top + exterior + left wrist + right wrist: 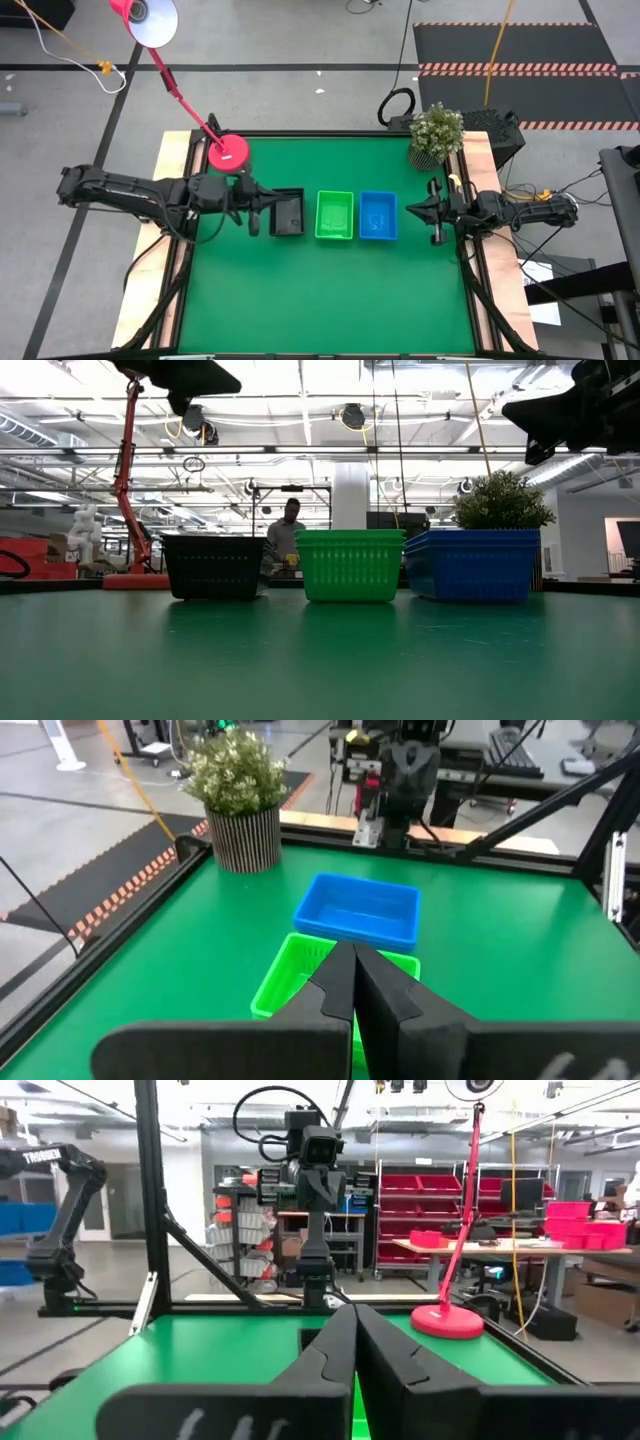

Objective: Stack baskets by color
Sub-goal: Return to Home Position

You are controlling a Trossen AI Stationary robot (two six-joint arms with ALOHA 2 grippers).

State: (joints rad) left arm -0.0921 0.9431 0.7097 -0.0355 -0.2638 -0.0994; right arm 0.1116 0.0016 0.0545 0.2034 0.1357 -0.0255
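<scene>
Well left of the green basket stack (334,215), the left gripper (256,214) hangs with jaws pressed together. The black basket stack (288,212) stands just left of the green one, the blue basket stack (378,215) just right. Farther right hangs the right gripper (436,212), jaws likewise closed.

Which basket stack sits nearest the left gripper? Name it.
The black stack, at the row's left end beside the left gripper; the green stack and blue stack lie farther along the row.

The baskets (350,565) are perforated plastic, slightly glossy — the table cover (330,300) smooth — its border (482,165) bare wood.
</scene>
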